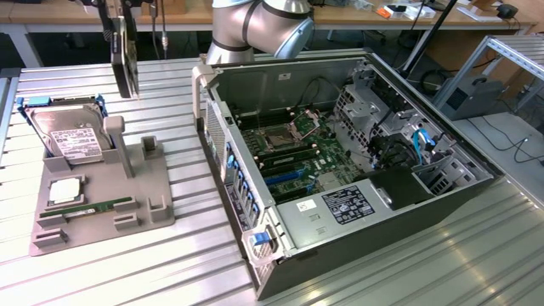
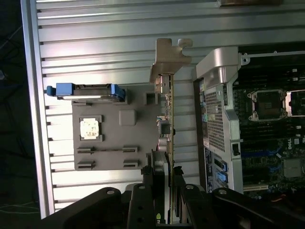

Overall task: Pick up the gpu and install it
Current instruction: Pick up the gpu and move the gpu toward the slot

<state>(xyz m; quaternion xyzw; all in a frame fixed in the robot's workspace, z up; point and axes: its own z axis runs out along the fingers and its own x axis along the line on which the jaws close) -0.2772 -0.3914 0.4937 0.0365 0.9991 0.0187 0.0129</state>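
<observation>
My fingers (image 2: 167, 172) are closed partway, one on each flat face of the gpu (image 2: 169, 119), and I have hold of it by one end. In the wrist view the card runs edge-on away from me, with its silver bracket (image 2: 167, 56) at the far end. In the exterior view the gpu (image 1: 125, 57) hangs upright in the air, clear of the desk (image 1: 383, 268), beyond the far end of the grey holder (image 1: 149, 204) and to the exterior view's left of the computer case (image 1: 463, 191).

The grey holder lies flat on the desk, just beside the case. At its far end a hard drive (image 1: 72, 137) with a white label leans in its cradle, with blue clips at the top. Nearer the middle a square processor chip (image 1: 66, 190) sits in a shallow recess. Next to that, a narrow green memory stick (image 1: 95, 208) lies in a long slot. The upright posts and small blocks on the case side of the holder have nothing between them.

The computer case lies on its side with the panel off. Inside is the motherboard (image 1: 293, 153), with a processor socket (image 1: 279, 135), rows of dark memory slots and blue expansion slots (image 1: 285, 177). Metal drive cages fill the exterior view's right end, and a silver box with a black label (image 1: 347, 205) sits at the near corner.
</observation>
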